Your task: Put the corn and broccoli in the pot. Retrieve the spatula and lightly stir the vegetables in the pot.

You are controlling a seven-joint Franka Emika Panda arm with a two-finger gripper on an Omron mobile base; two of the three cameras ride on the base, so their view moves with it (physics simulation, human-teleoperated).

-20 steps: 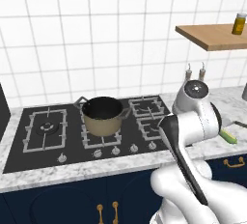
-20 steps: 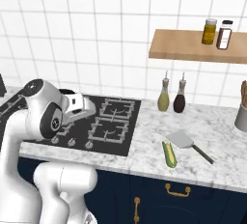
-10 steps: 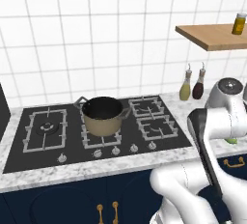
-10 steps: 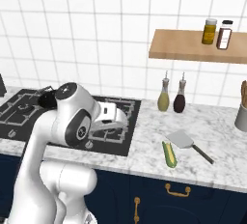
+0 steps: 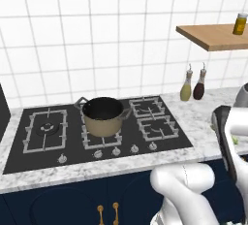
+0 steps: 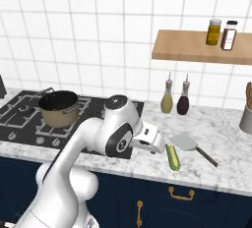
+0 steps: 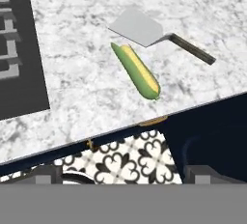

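Note:
The corn (image 7: 136, 71), a green husked cob with yellow kernels showing, lies on the marble counter just left of the spatula (image 7: 137, 26). The spatula has a pale grey blade and a dark handle. In the right base view the corn (image 6: 172, 157) and the spatula (image 6: 184, 141) rest right of the stove, near the counter's front edge. My gripper (image 6: 156, 146) hangs just left of the corn, above the counter edge, and holds nothing. Its fingertips (image 7: 46, 174) stand wide apart. The tan pot (image 5: 103, 116) stands on the stove's middle burner with its dark interior showing (image 6: 59, 108).
Two bottles (image 6: 174, 98) stand at the wall behind the spatula. A grey utensil holder (image 6: 246, 118) is at the far right. A wooden shelf (image 6: 197, 47) with jars hangs above. The black stove (image 5: 97, 132) lies left of the counter, whose front edge drops to blue cabinets.
My arm has swung right, from over the stove to the counter beside the corn. The pot, corn and spatula have stayed put.

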